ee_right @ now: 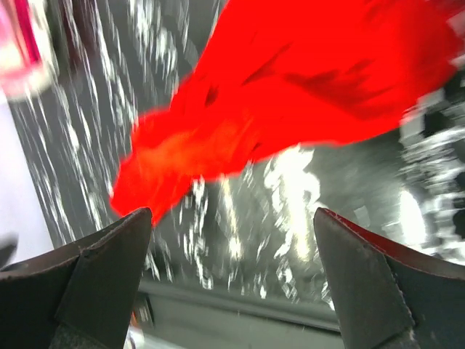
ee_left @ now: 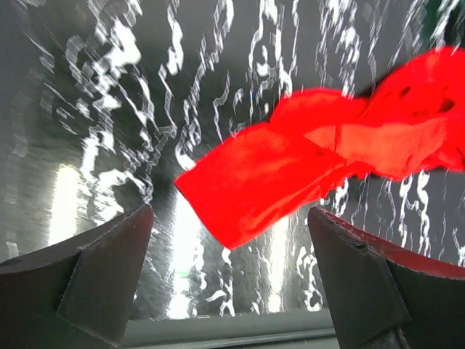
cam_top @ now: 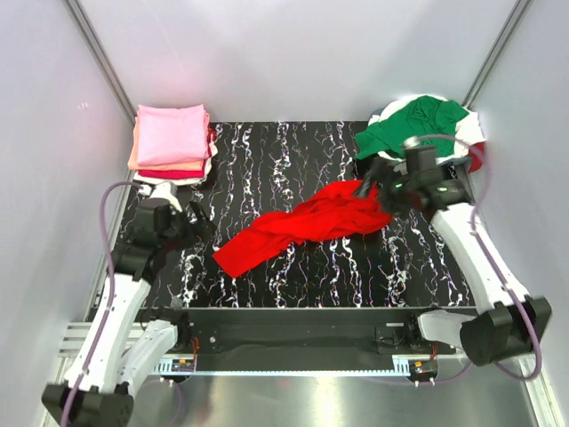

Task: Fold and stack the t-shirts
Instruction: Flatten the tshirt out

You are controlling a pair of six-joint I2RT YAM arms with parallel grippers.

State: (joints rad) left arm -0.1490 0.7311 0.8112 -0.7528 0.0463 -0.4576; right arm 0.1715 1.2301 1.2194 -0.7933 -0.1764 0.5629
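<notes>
A bright red t-shirt [cam_top: 302, 227] lies crumpled and stretched out across the middle of the black marbled table [cam_top: 267, 151]. My left gripper [cam_top: 203, 227] hovers open just left of the shirt's lower left end [ee_left: 290, 167], nothing between its fingers [ee_left: 109, 262]. My right gripper [cam_top: 373, 182] is open above the shirt's upper right end [ee_right: 290, 87], its jaws empty. At the back left stands a folded stack with a pink t-shirt [cam_top: 172, 133] on top and salmon, dark red and white edges below. A green t-shirt [cam_top: 413, 124] lies heaped at the back right.
White and dark red cloth [cam_top: 476, 142] shows under the green heap. White walls with metal posts [cam_top: 98, 62] close in the table on three sides. A metal rail [cam_top: 293, 356] with the arm bases runs along the near edge.
</notes>
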